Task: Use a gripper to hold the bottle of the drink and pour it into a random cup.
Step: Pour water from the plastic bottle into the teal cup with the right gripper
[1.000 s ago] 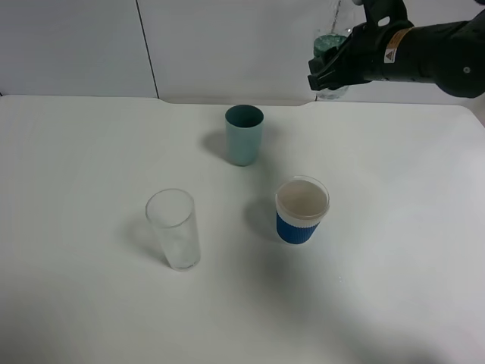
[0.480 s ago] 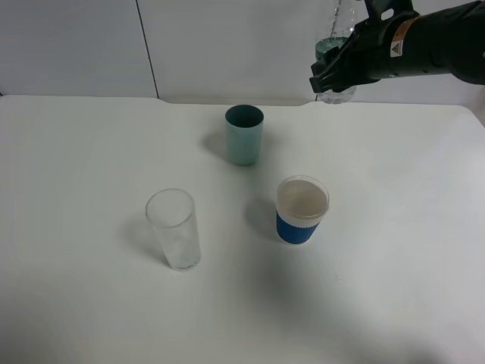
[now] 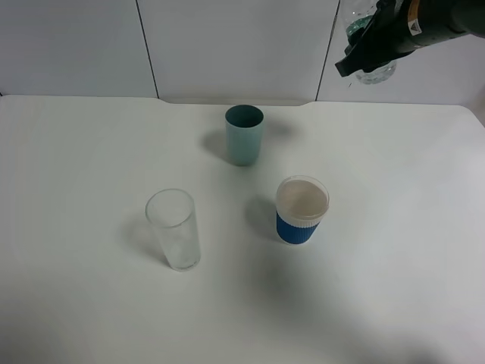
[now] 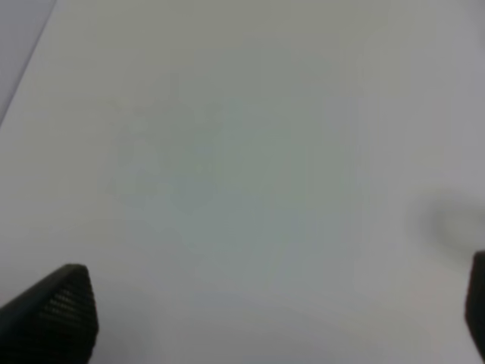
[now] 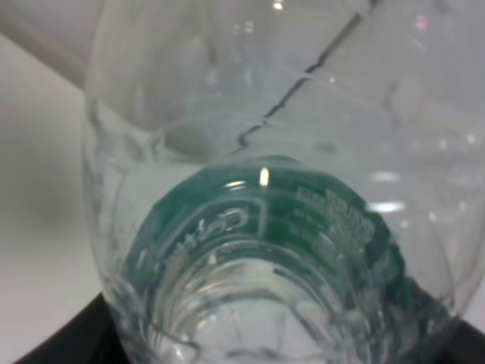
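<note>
My right gripper (image 3: 369,47) is shut on the bottle of the drink (image 3: 367,39), a clear plastic bottle with a dark green label. It holds the bottle high at the back right, above the table. The bottle fills the right wrist view (image 5: 265,220). On the table stand a teal cup (image 3: 244,134), a white cup with a blue sleeve (image 3: 301,209) and a clear drinking glass (image 3: 174,229). The bottle is to the right of and beyond the teal cup. In the left wrist view only my left gripper's fingertips (image 4: 57,307) show, far apart over bare table.
The white table (image 3: 91,152) carries only the three cups. A white panelled wall (image 3: 227,45) stands behind the table's back edge.
My right gripper has lifted the bottle higher and moved it to the right, toward the upper right corner of the view. The cups have not moved.
</note>
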`<state>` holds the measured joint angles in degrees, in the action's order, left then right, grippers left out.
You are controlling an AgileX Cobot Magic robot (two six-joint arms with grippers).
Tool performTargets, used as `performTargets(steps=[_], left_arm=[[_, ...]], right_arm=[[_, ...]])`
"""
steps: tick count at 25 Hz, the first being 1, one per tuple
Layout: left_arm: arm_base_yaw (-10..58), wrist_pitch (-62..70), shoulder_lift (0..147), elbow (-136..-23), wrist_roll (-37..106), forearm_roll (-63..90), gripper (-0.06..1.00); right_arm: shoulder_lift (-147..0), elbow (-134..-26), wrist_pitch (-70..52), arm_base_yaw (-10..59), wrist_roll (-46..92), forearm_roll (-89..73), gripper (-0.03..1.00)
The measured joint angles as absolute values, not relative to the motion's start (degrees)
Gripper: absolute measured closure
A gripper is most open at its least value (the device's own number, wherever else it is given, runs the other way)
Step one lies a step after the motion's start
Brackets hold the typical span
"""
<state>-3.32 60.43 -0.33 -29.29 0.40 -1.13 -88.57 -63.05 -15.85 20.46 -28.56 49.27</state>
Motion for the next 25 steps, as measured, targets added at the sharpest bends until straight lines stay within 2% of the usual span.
performTargets(steps=[8,18,25], left_arm=[[-3.3,60.4,-0.3,-29.3,0.4,-1.1,-0.04],[-3.3,60.4,-0.3,-29.3,0.4,-1.1,-0.04],[-3.3,60.4,-0.3,-29.3,0.4,-1.1,-0.04]], right_arm=[[-92.4,-63.1,-17.6,20.5,-30.7,56.8,0.44],[-98.6,-63.1,-21.0,25.8,-41.7,75.7,0.44],[-100.7,-63.1,-20.9,26.8,-44.0,79.6,0.44]])
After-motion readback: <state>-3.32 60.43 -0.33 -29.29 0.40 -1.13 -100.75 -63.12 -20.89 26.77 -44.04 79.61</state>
